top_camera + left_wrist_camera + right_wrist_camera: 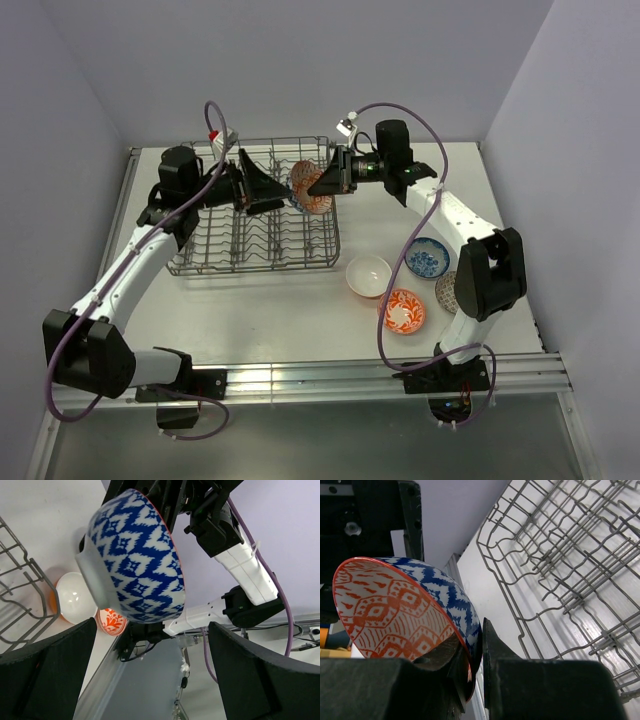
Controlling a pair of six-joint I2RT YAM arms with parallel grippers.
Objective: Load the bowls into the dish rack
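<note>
While my right gripper [477,652] clamps the rim of one orange-and-blue bowl [310,188] tilted over the single dish rack [250,248] at its right end, my left gripper [268,190] wide open, empty, facing it, four more on the table [290,315]: white bowl [368,275], blue bowl [428,258], orange bowl [404,310], speckled bowl [446,293].

Legible text, labels, brands, numbers, signs: none in any view. Bowl [135,555]: painted pattern only, no lettering. Arm housings [455,215]: no marking readable.

Overhead — close wrist views, shared bowl [135,555]
</note>
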